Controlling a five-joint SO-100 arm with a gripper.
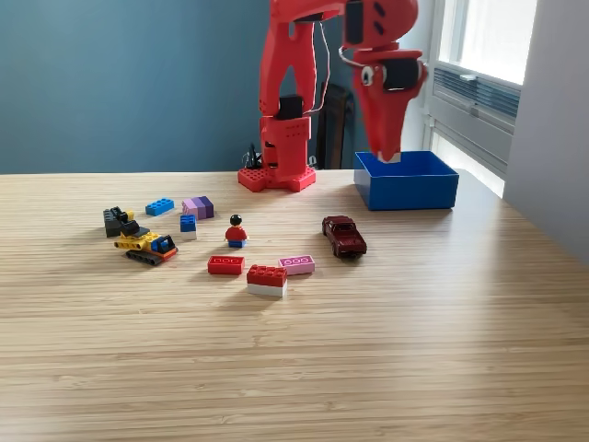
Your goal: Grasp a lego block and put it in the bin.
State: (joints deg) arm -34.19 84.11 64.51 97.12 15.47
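Note:
The blue bin point(406, 191) stands at the back on the exterior view's right. My red gripper point(387, 155) hangs pointing straight down over the bin's left part, its tip just above the rim. Its fingers taper together to one point and are closed on something; a small white piece shows between them. Lego blocks lie on the wooden table left of the bin: a red brick point(225, 265), a red-on-white brick point(267, 279), a pink brick point(296, 264), a blue brick point(159, 206), a purple-pink block point(198, 206) and a blue-white block point(188, 224).
A dark red toy car point(344, 236) sits in front of the bin. A small figure point(236, 232), a yellow vehicle point(145, 244) and a dark grey piece point(114, 218) lie among the bricks. The arm's red base point(276, 175) stands at the back centre.

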